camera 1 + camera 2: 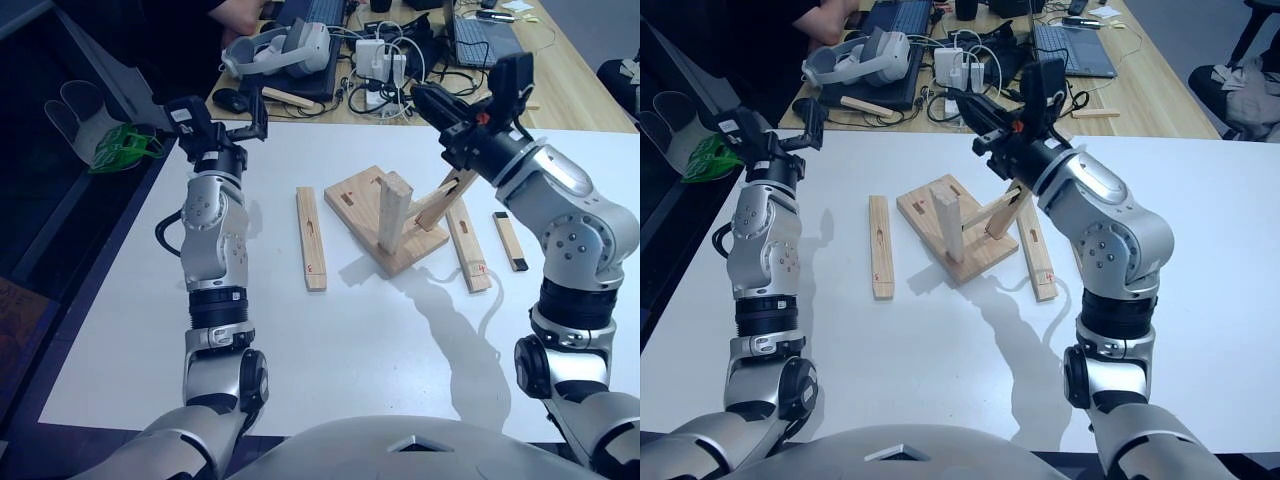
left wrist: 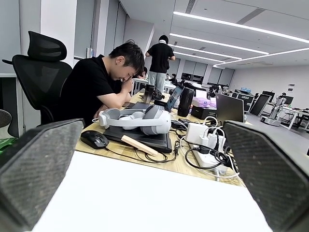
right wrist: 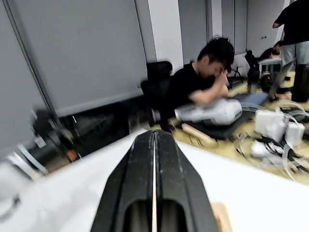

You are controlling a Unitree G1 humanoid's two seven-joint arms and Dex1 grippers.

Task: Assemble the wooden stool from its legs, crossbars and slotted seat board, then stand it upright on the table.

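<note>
the light wooden slotted seat board [image 1: 350,200] lies flat near the middle of the white desk [image 1: 300,350], and the build is well under way. one pale wooden leg [image 1: 394,212] stands upright in it. a second leg, joined to the first by a crossbar, stands on the board's right side (whether its end is seated in a slot i cannot tell). three parts lie loose on the desk: a long wooden bar [image 1: 311,252] just left of the board, another long bar [image 1: 470,255] just right of it, and a short wooden strip with a dark end [image 1: 510,242] farther right.

the left fingers [image 2: 38,169] are spread wide apart, holding nothing, raised over the far left of the desk and well apart from the parts. the right fingers [image 3: 174,183] are pressed together with nothing between them, hovering above and behind the second leg.

by my reckoning part of the job is left: fit the loose parts, then turn the stool over to stand upright.
</note>
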